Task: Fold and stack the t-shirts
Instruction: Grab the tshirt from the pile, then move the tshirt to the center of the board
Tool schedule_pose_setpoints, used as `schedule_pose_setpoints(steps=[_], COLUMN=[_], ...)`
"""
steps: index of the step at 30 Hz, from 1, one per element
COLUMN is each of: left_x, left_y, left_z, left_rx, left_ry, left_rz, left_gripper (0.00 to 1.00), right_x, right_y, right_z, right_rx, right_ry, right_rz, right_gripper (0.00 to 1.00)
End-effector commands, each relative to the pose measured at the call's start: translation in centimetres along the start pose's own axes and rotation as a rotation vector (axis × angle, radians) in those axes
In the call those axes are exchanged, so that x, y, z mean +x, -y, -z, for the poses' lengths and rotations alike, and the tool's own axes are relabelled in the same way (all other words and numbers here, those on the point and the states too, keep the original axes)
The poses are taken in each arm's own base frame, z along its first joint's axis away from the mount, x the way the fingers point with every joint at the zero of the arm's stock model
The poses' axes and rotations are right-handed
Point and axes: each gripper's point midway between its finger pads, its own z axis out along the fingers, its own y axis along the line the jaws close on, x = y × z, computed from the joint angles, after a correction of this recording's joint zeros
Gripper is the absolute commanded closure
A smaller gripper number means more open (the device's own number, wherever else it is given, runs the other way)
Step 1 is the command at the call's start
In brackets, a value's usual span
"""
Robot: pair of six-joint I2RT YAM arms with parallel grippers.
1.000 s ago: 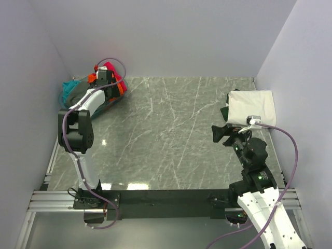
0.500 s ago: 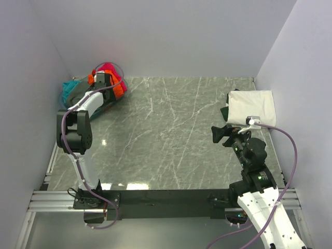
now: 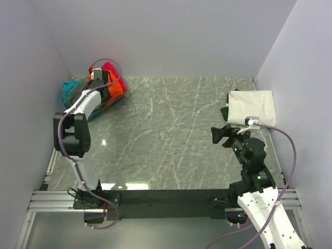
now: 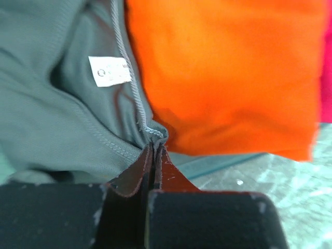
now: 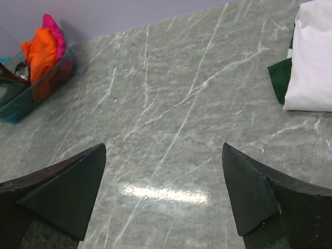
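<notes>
In the back left corner lies a pile of t-shirts: orange (image 3: 115, 89), magenta (image 3: 109, 66) and teal (image 3: 70, 91). My left gripper (image 3: 97, 79) reaches into this pile. In the left wrist view it (image 4: 154, 147) is shut on the stitched neck edge of the dark grey t-shirt (image 4: 57, 119), just below its white label (image 4: 110, 71). The orange t-shirt (image 4: 223, 78) lies right beside it. A folded white t-shirt (image 3: 252, 106) rests at the back right on a dark green one (image 3: 224, 111). My right gripper (image 3: 220, 135) hovers open over bare table (image 5: 163, 192).
The pile sits in a low teal-tinted bin (image 5: 26, 101) against the left wall. Walls close the table at left, back and right. The grey marble tabletop (image 3: 171, 135) stretches between the pile and the folded stack.
The left gripper has shut on the grey shirt's neck edge and shifted slightly left and back in the pile. More orange cloth shows. The right arm has not moved.
</notes>
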Motion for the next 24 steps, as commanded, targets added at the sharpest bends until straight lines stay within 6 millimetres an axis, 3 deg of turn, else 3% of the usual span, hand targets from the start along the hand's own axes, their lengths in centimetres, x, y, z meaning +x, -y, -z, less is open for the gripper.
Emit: schedule_pose_setpoints(steps=[1, 3, 5, 6, 11, 13, 16, 19, 23, 24], left_x=[-9.0, -12.5, -14.4, -15.8, -17.5, -18.1, -19.1, -19.8, -18.7, -17.7], left_y=[-0.1, 0.6, 2.1, 3.7, 9.4, 10.7, 11.1, 10.0, 9.8, 10.3], left_z=[7.0, 11.1, 14.9, 17.6, 28.9, 33.0, 39.1, 44.9, 47.3, 46.6], left_rx=[0.055, 0.123, 0.223, 0.284, 0.618, 0.729, 0.900, 1.031, 1.132, 1.158], left_ry=[0.210, 0.305, 0.359, 0.409, 0.528, 0.576, 0.654, 0.764, 0.782, 0.741], left_rz=[0.071, 0.064, 0.026, -0.017, -0.153, -0.156, -0.124, -0.096, -0.081, -0.072], left_gripper=[1.00, 1.00, 1.00, 1.00, 1.00, 1.00, 1.00, 1.00, 1.00, 1.00], right_x=[-0.7, -0.9, -0.9, -0.9, -1.1, -1.1, -1.3, -1.4, -1.3, -1.3], right_y=[-0.3, -0.4, -0.4, -0.5, -0.8, -1.2, -1.7, -1.9, -2.0, -2.1], right_z=[0.0, -0.1, -0.2, -0.3, -0.8, -1.0, -1.2, -1.3, -1.2, -1.2], right_rx=[-0.010, -0.008, -0.010, -0.014, -0.019, -0.038, -0.053, -0.064, -0.069, -0.074], right_ry=[0.019, 0.023, 0.020, 0.018, 0.018, 0.007, 0.000, -0.003, -0.004, -0.004], right_rz=[-0.003, -0.002, -0.002, -0.004, -0.013, -0.017, -0.024, -0.032, -0.040, -0.040], right_gripper=[0.02, 0.02, 0.02, 0.02, 0.03, 0.04, 0.04, 0.05, 0.05, 0.05])
